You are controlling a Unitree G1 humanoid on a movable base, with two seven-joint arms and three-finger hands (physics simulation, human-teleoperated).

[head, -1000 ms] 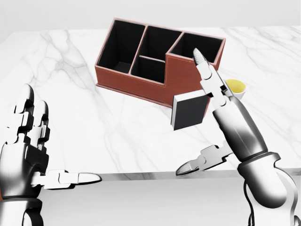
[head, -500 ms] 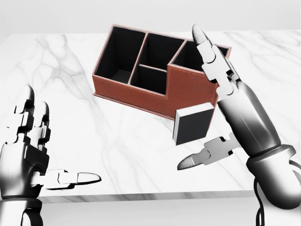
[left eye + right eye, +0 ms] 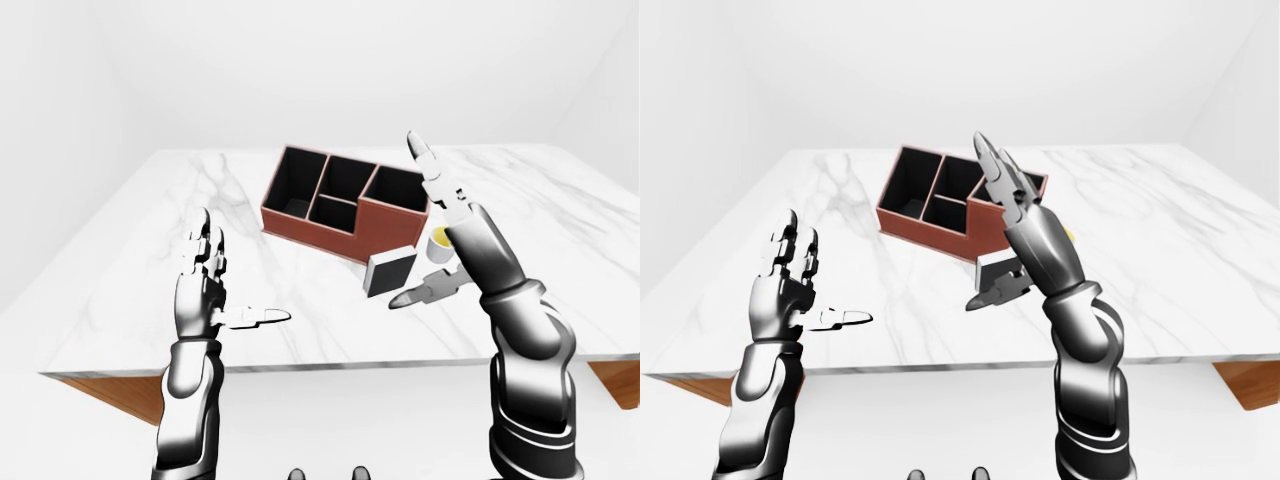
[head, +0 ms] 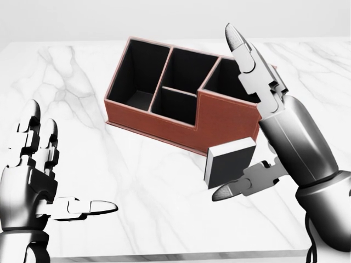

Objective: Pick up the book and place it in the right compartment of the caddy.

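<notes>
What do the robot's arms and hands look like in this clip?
Both arms are glossy chrome-silver with rounded segments and dark joint bands. The left hand and right hand have three jointed fingers with tapered tips. A thin black cable runs beside the right forearm in the head view. No markings show.

My right hand [image 4: 258,137] and the book [image 4: 229,163] sit just below the caddy's [image 4: 164,115] tall wall; bare table [image 4: 109,159] lies open to the left.

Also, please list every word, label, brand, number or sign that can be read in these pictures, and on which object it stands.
None: no text, number or sign shows in any view.
The book shows a plain dark cover.
The caddy has bare brown walls.
The marble table carries only veining.
</notes>
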